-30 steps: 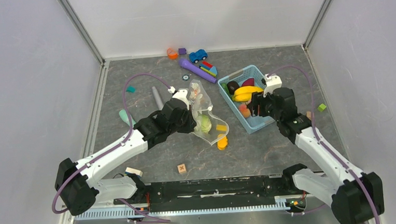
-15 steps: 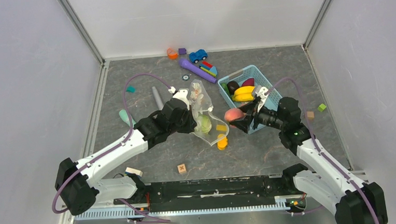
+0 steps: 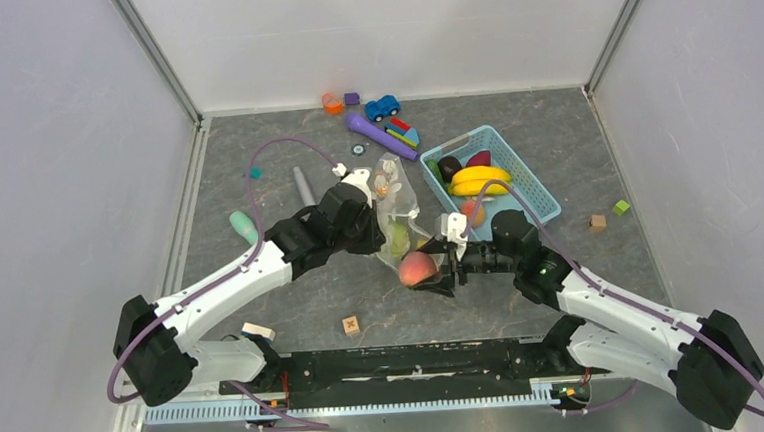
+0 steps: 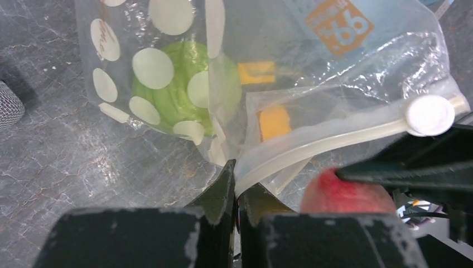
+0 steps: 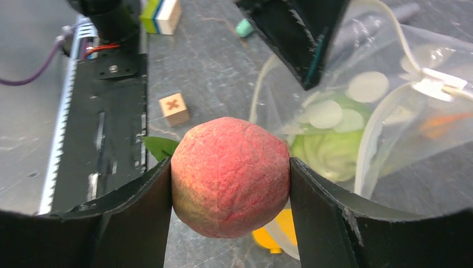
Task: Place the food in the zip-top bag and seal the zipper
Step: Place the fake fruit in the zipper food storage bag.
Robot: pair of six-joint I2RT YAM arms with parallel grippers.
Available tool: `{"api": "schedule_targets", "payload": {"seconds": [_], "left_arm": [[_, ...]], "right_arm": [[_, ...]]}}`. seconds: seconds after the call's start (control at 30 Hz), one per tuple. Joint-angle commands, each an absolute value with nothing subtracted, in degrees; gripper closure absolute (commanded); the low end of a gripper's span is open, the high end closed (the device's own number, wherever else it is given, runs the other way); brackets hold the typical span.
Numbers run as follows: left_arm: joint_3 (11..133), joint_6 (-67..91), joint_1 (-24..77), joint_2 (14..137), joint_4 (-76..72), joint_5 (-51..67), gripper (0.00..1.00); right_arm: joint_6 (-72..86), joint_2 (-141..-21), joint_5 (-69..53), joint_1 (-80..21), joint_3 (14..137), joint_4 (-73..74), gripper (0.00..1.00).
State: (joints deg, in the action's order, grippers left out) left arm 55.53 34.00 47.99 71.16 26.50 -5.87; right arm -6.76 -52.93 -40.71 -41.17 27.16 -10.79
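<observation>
Top external view: on the grey table [image 3: 573,124] the zip-top bag [image 3: 394,200] stands crumpled near the middle, just left of the light blue basket [image 3: 542,201]. The basket holds the banana bunch [image 3: 478,178], a dark purple piece [image 3: 449,166] and another pink-red fruit [image 3: 472,210]. The left gripper [image 3: 373,217] is at the bag's near-left edge. Its wrist view shows the jaws drawn narrow, pinching one end of the zipper [image 4: 323,142], whose whitish strip runs away to the right to a round white slider [image 4: 429,114]. Inside the bag lies the green cabbage [image 4: 178,84], seen through the dotted plastic, with yellow-orange blocks [image 4: 274,121] showing beyond it. The right gripper [image 3: 424,274] reaches in from the right, its jaws closed on a peach [image 3: 416,268] held just in front of the bag's near edge, outside the plastic. In the right wrist view the fruit fills the span between the two black fingers [image 5: 134,218], and the bag's mouth gapes open beyond it. A small wooden cube marked with an x [image 3: 350,325] sits on the table nearer the arm bases.
</observation>
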Motion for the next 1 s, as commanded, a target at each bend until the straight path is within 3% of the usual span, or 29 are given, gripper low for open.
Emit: {"api": "schedule_targets", "payload": {"seconds": [0.0, 0.33, 0.6, 0.73, 0.97], "left_arm": [[61.3, 37.5, 48.0, 71.6, 30.2, -2.5, 0.94], [67.4, 40.8, 48.0, 68.9, 34.0, 9.5, 0.91], [71.9, 41.5, 48.0, 72.0, 32.3, 17.9, 0.91], [71.3, 41.4, 48.0, 72.8, 32.2, 13.9, 0.91], [69.1, 41.3, 48.0, 73.7, 32.2, 5.3, 0.9]], "right_arm": [[-5.3, -54.0, -26.2, -43.5, 28.9, -19.6, 0.85], [-0.6, -56.4, 2.5, -46.2, 30.8, -30.5, 0.82], [3.7, -60.3, 13.1, -47.8, 35.6, -25.6, 0.78], [5.5, -61.2, 17.4, -48.3, 37.8, -19.8, 0.69], [7.6, -64.3, 14.6, -48.7, 40.0, -12.8, 0.58]]}}
